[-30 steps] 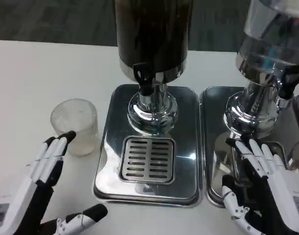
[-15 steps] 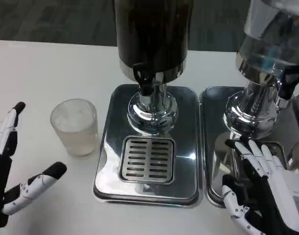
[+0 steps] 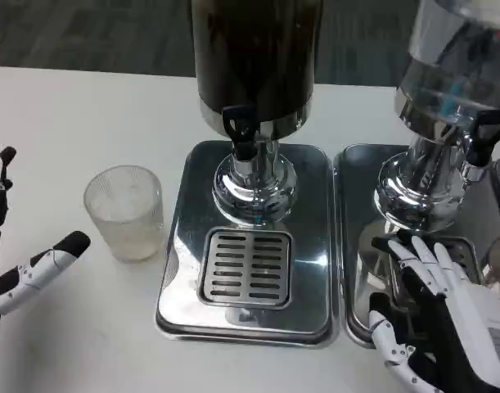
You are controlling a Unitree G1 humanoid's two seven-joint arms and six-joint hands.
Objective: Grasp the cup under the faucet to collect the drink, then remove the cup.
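Note:
A clear plastic cup stands upright on the white table, left of the steel drip tray, not under the faucet. The black faucet tap juts from the dark drink dispenser above the tray's slotted grate. My left hand is at the picture's left edge, a little left of the cup, fingers spread apart and holding nothing. My right hand hovers over the second tray at the lower right, fingers spread, empty.
A second dispenser with a clear tank and its own black tap stands on the right, on a second steel tray. Bare white table lies to the left and behind the cup.
My left hand has drawn back to the left, away from the cup, and its fingers have stayed open. The cup and the right hand have stayed put.

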